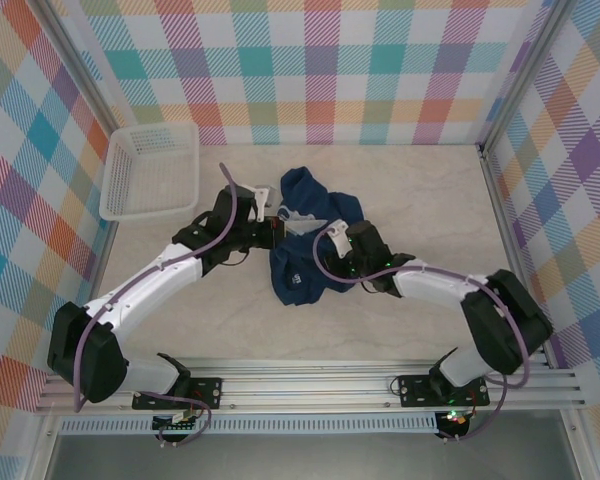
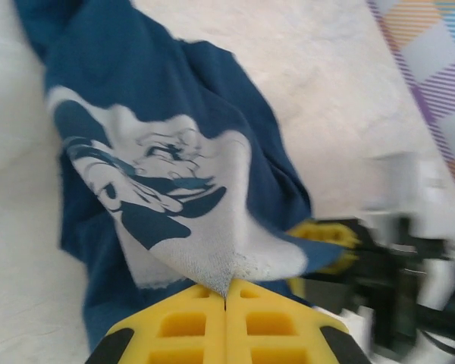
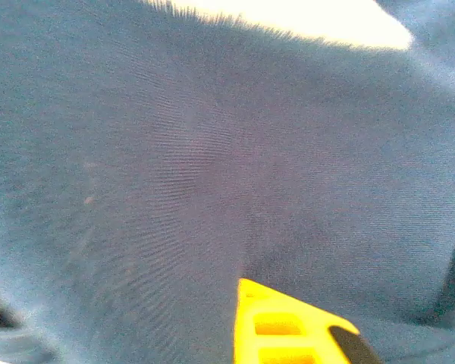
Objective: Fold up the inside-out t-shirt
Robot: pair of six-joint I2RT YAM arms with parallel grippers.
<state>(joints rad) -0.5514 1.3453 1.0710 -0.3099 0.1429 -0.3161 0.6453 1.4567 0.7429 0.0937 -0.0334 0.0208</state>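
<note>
Table (image 1: 420,190): inside-out t-shirt (image 1: 302,278) bunched mid-table, bare surface toward right and near edges. White mesh basket (image 1: 115,185) at far-left corner, apart from shirt. Left end effector (image 2: 225,294) clamped on printed cloth. Right end effector (image 1: 335,240) closed, buried in fabric.

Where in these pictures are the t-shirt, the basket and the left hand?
t-shirt (image 1: 302,280): top view, on its near dark folds.
basket (image 1: 152,172): top view, on its bare mesh floor.
left hand (image 2: 225,302): left wrist view, where its shut yellow fingertips pinch the t-shirt's print.
</note>
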